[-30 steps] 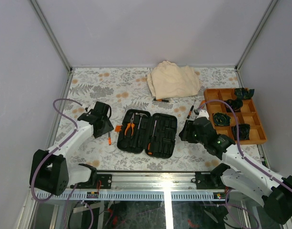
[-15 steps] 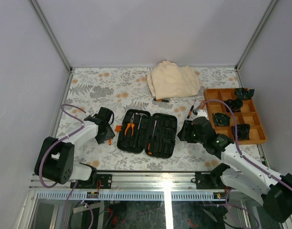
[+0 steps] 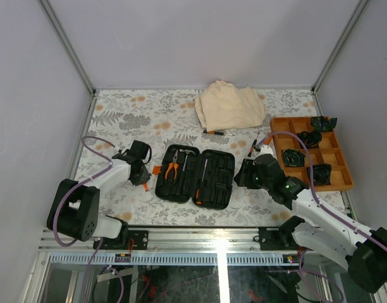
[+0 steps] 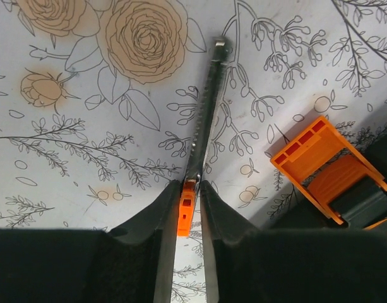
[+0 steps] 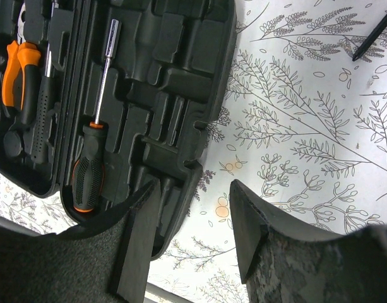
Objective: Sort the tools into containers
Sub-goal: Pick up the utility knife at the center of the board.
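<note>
Pads of the left gripper stand narrow, pinching the orange collar of a slim tool. Its thin, ridged steel shaft runs straight ahead of them, flat on the flower-printed table cover. It looks light, stiff and probably slick on the metal, so the plastic collar seems the surer hold. Off to the right lies the black moulded case with its orange latch. The right gripper hangs half open and empty above that case's edge.

One tool case holding three tools; three loose tools on the desk; one cloth; one tray.
</note>
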`<state>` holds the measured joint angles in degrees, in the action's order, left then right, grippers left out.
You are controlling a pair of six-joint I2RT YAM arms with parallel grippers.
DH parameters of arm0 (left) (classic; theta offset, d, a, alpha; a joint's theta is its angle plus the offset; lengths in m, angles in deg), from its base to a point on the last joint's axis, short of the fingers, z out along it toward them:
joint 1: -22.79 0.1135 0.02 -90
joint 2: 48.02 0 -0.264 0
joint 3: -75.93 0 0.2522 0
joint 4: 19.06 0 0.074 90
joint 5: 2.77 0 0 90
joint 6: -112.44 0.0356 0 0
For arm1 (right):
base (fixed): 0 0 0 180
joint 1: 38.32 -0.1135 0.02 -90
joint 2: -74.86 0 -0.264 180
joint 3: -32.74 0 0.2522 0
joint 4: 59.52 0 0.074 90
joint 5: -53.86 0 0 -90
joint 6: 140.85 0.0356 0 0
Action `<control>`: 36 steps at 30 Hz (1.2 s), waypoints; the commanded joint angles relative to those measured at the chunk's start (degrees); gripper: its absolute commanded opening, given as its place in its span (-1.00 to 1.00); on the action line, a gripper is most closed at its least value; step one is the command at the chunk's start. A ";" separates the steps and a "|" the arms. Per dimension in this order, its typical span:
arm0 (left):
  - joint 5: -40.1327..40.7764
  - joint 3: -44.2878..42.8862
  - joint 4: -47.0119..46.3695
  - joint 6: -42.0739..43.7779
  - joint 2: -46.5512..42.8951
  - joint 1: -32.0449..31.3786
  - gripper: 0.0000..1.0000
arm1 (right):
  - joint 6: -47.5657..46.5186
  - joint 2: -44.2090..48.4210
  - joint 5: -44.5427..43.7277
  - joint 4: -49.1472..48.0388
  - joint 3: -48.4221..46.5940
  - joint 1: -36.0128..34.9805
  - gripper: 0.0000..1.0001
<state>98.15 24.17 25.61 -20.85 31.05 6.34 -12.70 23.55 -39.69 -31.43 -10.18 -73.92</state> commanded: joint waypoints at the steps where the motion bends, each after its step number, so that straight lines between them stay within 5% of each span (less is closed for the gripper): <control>1: -1.53 2.25 -3.14 -0.15 0.90 0.27 -0.69 | -0.11 -0.02 0.30 -1.66 -0.71 -0.35 0.10; 21: 0.56 -2.83 3.64 1.07 -9.50 -0.42 -0.75 | 1.58 1.96 -1.77 -0.31 -0.29 -0.35 0.10; 36: 3.14 -13.76 4.94 1.69 -5.69 -20.08 -0.75 | 3.13 4.87 -3.91 0.06 0.87 -0.40 0.10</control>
<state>99.39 13.26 30.12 -20.26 23.03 -9.70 -10.31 28.14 -42.53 -30.88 -9.62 -73.92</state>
